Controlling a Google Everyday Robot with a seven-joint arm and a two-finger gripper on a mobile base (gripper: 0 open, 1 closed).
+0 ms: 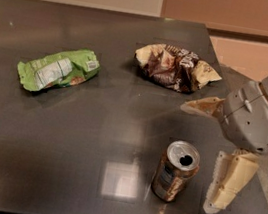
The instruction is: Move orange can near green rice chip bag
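The orange can point(174, 172) stands upright near the front edge of the dark table point(96, 123), its silver top open. The green rice chip bag point(58, 69) lies flat at the left of the table, far from the can. My gripper point(198, 158) is at the right, just beside the can. It is open and empty. One cream finger point(201, 106) points left above the can, and the other finger point(227, 182) hangs down to the can's right. Neither touches the can.
A brown-and-cream snack bag point(174, 67) lies crumpled at the back, right of centre, just behind the gripper's upper finger. The table's right edge point(256, 199) runs under the gripper and its front edge is just below the can.
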